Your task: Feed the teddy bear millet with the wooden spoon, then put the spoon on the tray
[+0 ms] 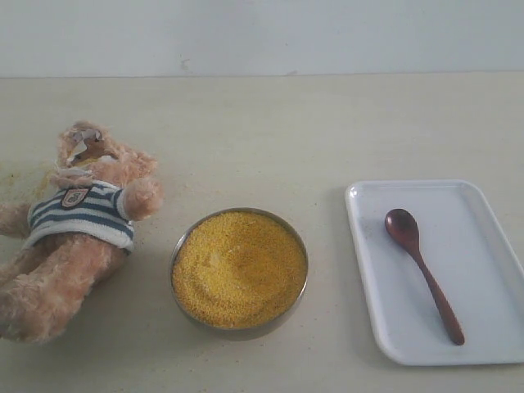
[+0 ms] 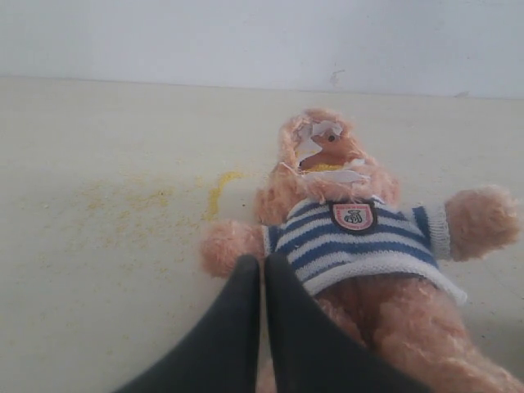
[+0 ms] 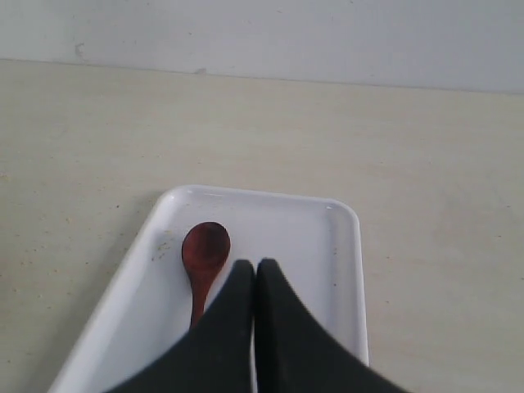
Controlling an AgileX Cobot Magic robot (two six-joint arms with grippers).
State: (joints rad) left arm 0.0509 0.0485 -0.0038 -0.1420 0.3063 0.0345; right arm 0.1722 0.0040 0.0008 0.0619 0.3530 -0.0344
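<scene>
The teddy bear (image 1: 78, 225) lies on its back at the left of the table, striped shirt up, with yellow grains at its mouth (image 2: 326, 166). A metal bowl heaped with millet (image 1: 239, 268) stands in the middle. On the right, the wooden spoon (image 1: 422, 268) lies loose in the white tray (image 1: 491, 246), its bowl toward the far side. Neither arm shows in the exterior view. My left gripper (image 2: 262, 264) is shut and empty above the teddy bear (image 2: 368, 246). My right gripper (image 3: 255, 268) is shut and empty above the tray (image 3: 286, 221), beside the spoon (image 3: 204, 250).
Spilled millet grains (image 2: 139, 209) are scattered on the table beside the bear, with a small yellow streak (image 2: 219, 187) near its head. A pale wall (image 1: 262, 37) runs along the table's far edge.
</scene>
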